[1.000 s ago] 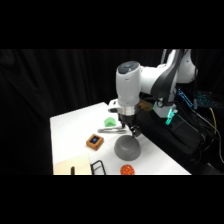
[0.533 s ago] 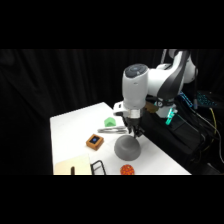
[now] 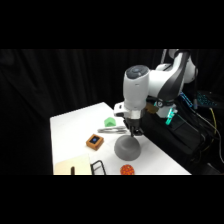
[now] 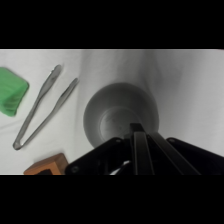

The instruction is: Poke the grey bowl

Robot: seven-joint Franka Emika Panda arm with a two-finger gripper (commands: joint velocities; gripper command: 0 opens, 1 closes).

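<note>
The grey bowl (image 3: 128, 148) is seen on the white worktop (image 3: 70, 130), toward its near right part, turned dome-up. In the wrist view it (image 4: 117, 114) fills the centre, directly under the tool, so the arm is judged to be lined up for the poke. The gripper (image 3: 134, 132) is held straight above the dome, coming down from above; its tip is seen at or just over the top of the bowl, and contact cannot be confirmed from the side view. In the wrist view the gripper (image 4: 138, 142) shows as two dark finger bars that meet near the tip, so the fingers are read as together. That suits a poke: a single closed tip is pressed down, nothing is grasped.

The metal tongs (image 3: 114, 130) are seen just left of the bowl and slightly farther back, near it but apart; in the wrist view they (image 4: 44, 107) lie splayed left of the bowl. A green object (image 3: 109, 121) lies farther back beside the tongs. A small brown block (image 3: 94, 142) sits left of the bowl, apart from it. An orange ball (image 3: 127, 170) sits at the near edge, in front of the bowl. None of these is in the descent path.

Step judged: final lowering onto the dome, or first touch. Risk judged: the rounded bowl could slide sideways if it is hit off-centre.
</note>
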